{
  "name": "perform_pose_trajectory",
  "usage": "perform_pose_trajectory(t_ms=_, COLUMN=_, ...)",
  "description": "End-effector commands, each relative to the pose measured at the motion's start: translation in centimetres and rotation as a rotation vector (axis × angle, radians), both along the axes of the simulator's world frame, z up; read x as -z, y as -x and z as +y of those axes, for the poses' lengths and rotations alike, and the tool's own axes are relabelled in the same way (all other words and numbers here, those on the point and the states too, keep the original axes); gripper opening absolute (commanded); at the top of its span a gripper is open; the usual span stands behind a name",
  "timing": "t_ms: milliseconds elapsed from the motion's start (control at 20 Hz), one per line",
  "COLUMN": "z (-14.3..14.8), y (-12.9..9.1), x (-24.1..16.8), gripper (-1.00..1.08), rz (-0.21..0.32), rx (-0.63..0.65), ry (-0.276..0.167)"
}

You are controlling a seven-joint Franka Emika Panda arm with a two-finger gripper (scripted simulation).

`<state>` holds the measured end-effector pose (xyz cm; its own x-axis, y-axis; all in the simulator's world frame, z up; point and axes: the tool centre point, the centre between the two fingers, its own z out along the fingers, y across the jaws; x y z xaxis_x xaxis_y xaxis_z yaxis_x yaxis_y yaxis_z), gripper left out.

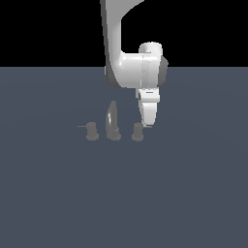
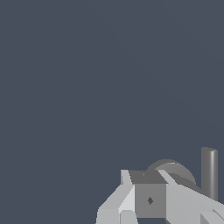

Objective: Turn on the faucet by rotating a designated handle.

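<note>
Where the fingers (image 2: 131, 197) showed in the wrist view, they stood apart with a clear gap between them, nothing clamped. The gripper (image 1: 148, 122) hung low just beside the handle (image 1: 138, 131), on the exterior view's right of it, perhaps touching its thin lever, though the render was too coarse to tell. The handle stood on the grey floor (image 1: 124, 193) as the rightmost piece of the faucet (image 1: 113, 127), beside the tall curved spout (image 1: 113, 121); the twin post (image 1: 92, 131) stood on the exterior view's left.

No readable text, labels, brand marks, numbers or signs anywhere in either view; all surfaces, arm and small grey fixtures included, render plain and unmarked.
</note>
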<state>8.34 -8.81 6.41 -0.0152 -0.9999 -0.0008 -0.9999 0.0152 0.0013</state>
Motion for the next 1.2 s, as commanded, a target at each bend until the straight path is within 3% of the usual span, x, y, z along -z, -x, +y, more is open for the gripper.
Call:
perform_pose_trajectory(t_ms=0, z=0.0, y=0.0, x=0.0, gripper=-1.0, rz=-0.001, rx=0.003, ry=0.001)
perform_pose_trajectory(t_ms=600, z=-1.6, y=2.9, x=0.1, gripper=-1.0, rz=-0.001, rx=0.002, ry=0.001)
perform_pose_trajectory(t_ms=700, z=-1.2, y=2.3, x=0.0, gripper=-1.0, rz=-0.009, rx=-0.003, ry=0.001)
perform_pose_trajectory(t_ms=1150, z=-0.9, y=5.1, x=0.0, gripper=-1.0, rz=-0.005, rx=0.0, ry=0.001)
